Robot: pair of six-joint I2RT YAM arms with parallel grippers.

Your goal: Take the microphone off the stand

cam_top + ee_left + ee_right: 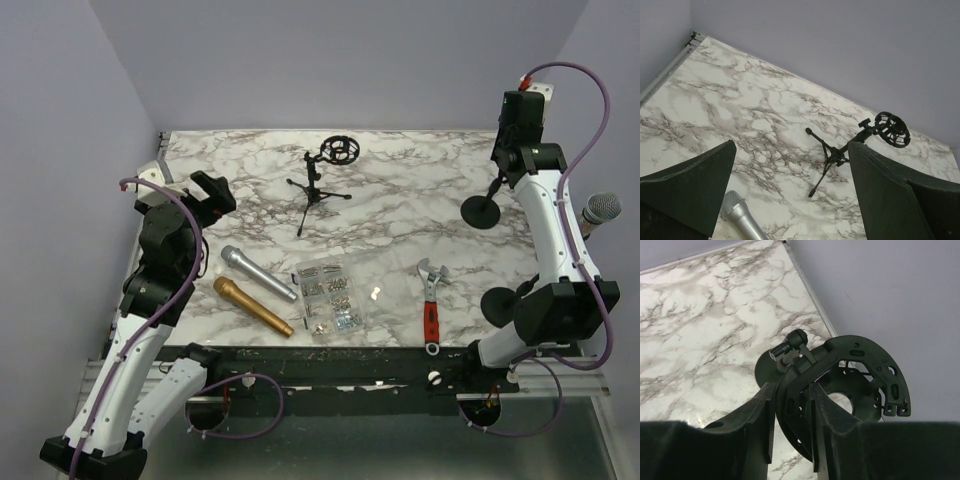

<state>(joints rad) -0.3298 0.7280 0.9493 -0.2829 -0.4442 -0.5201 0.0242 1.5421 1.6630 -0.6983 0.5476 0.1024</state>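
A microphone with a grey mesh head shows at the far right, its body hidden behind my right arm, so I cannot tell what holds it. My right gripper is shut on the black shock-mount ring of a round-base stand. In the right wrist view my gripper pinches the ring's rim and the ring is empty. A tripod stand with an empty ring mount stands at the back middle. My left gripper is open and empty, and the left wrist view shows it above the table.
A silver microphone and a gold microphone lie at the front left. The silver one's head shows in the left wrist view. A clear box of small parts, a red-handled wrench and a second round black base lie near the front.
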